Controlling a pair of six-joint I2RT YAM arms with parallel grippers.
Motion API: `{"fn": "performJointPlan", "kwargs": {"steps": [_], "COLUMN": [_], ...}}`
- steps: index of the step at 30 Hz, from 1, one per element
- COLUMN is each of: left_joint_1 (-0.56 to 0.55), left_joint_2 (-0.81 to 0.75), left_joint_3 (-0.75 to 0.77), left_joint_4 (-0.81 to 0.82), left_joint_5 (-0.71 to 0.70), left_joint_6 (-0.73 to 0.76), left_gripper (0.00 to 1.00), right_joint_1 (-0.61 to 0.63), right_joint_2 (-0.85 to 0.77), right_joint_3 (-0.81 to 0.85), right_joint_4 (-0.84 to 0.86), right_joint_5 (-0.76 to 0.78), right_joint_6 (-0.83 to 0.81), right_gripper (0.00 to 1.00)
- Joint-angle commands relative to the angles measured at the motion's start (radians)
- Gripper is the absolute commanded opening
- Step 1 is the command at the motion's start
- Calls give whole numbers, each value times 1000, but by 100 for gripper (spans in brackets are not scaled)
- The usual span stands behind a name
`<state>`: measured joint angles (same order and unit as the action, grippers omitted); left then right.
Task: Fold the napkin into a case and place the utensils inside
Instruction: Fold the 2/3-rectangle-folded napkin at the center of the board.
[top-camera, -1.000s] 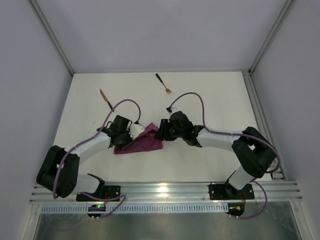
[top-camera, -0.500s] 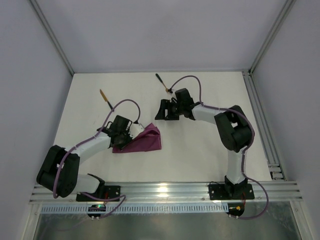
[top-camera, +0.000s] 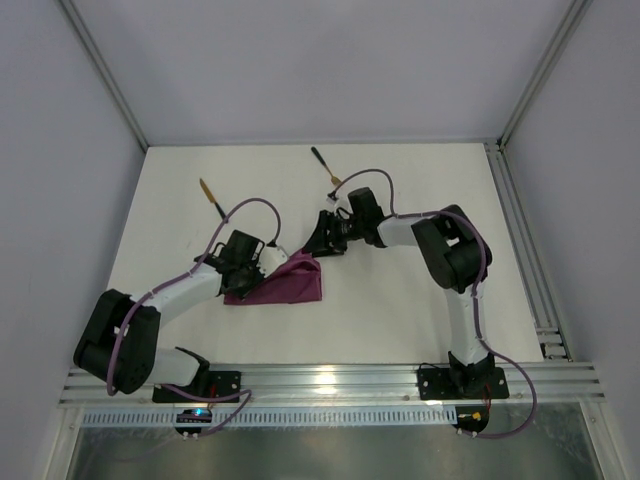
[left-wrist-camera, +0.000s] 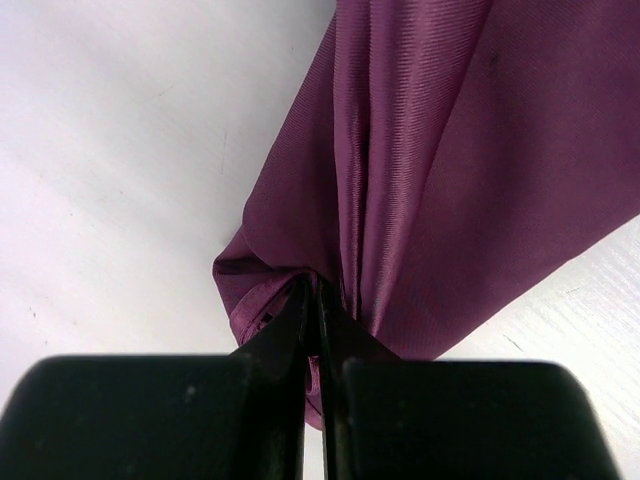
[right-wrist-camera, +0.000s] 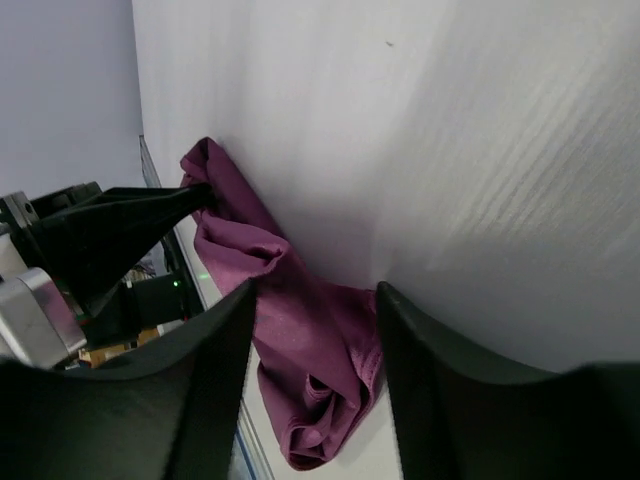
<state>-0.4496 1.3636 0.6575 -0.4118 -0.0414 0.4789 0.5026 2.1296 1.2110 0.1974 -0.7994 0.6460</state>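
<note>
the left end effector (left-wrist-camera: 312, 300) stays clamped on a pinch of the napkin (top-camera: 285, 283) at its left edge, jaws pressed together with pleats of the purple cloth fanning out from them. it has not moved over the last second. the change is on the other side. a second ago the right end effector (top-camera: 322, 243) was down at the napkin's right corner. half a second ago it had swung off over the bare counter (top-camera: 400, 310) toward the fork (top-camera: 326, 167), leaving the cloth behind. now it has dropped back part of the way and sits just beyond the napkin's upper right corner. its wrist view shows the jaws standing apart with nothing between them and the crumpled napkin (right-wrist-camera: 290, 330) just ahead. the cloth itself has barely shifted: it lies left of centre as a bunched, roughly triangular heap between the two end effectors, not a slim flat pouch. this looks like a release and re-approach for a fresh hold on the far corner, so the folding seems to be mid-way at best. the knife (top-camera: 212, 199) and the fork lie toward the far side of the counter, well apart from the napkin and from each other. neither end effector is on them, so that half of the task has not begun.
</note>
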Motion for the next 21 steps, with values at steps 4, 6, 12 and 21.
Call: {"fn": "performJointPlan", "kwargs": {"steps": [4,6,12,21], "left_joint_1": [2,2,15,58], "left_joint_2": [22,22,38,86], "left_joint_3": [-12,-15,1,48], "left_joint_4": [10,13,45,27], "left_joint_5": [-8,-9,-38,-8], "left_joint_6": [-11,-14,-40,-79], "left_gripper": [0,0,0,0], "right_joint_1": [10,10,28,154], "right_joint_2": [39,20,-74,-307], "right_joint_3": [-71,-74,-142,-353], "right_joint_4": [147,186,258,272], "right_joint_5": [-81,-78,-51,250], "right_joint_6": [109,115,63,-163], "right_gripper": [37,33,6,4]}}
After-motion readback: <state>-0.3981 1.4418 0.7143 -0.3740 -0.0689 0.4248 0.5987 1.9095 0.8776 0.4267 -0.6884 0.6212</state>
